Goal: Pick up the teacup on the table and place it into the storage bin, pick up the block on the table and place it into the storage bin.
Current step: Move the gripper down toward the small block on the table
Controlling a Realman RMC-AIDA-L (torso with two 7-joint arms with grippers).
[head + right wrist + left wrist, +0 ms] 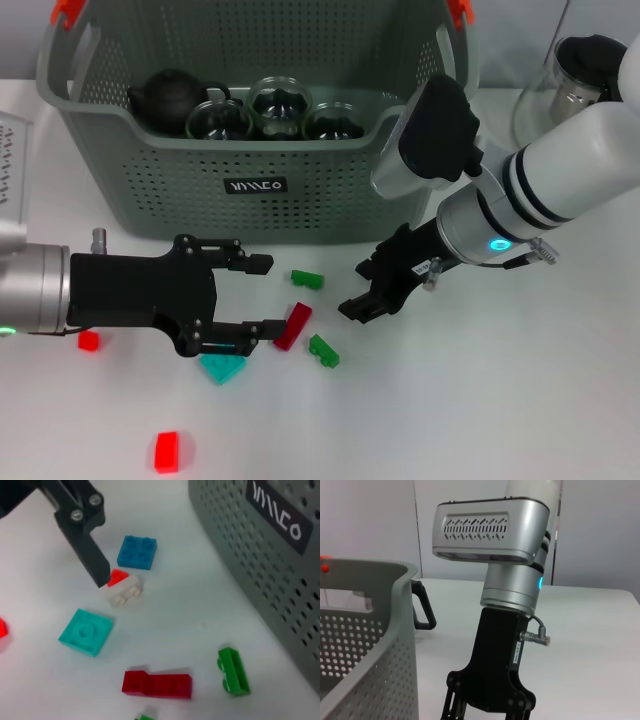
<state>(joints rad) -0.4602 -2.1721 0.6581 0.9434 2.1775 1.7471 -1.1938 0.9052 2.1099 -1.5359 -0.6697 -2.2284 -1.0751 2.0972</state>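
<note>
**Left pincer over the blocks, right pincer close beside them**

The storage bin (250, 150) stands at the back of the worktop (480, 420) and already holds a dark teapot (168, 97) and several glass teacups (280, 105); no teacup shows on the worktop itself, so the blocks appear to be what remains. They lie scattered in front of the bin.

The left pincer (262, 297) reaches in from the robot's left, well above the worktop, its fingers apart and holding nothing. The dark red block (293, 326) lies just beyond its fingertips, towards the robot's right, long axis slanting from near-left to far-right. The teal block (221, 368) sits just under the nearer finger. In the right wrist view one left finger (92, 555) shows in front of a small white and red block (123, 587), beside a blue block (137, 552).

The right pincer (382, 280) hangs just to the right of the group; its fingers are apart. A green block (307, 278) lies between it and the left pincer, and another green block (323, 351) lies nearer the robot. Both arms are close; the left looks better placed for the dark red block.

The bin's black label (255, 185) carries white lettering, which I cannot read with certainty.
</note>
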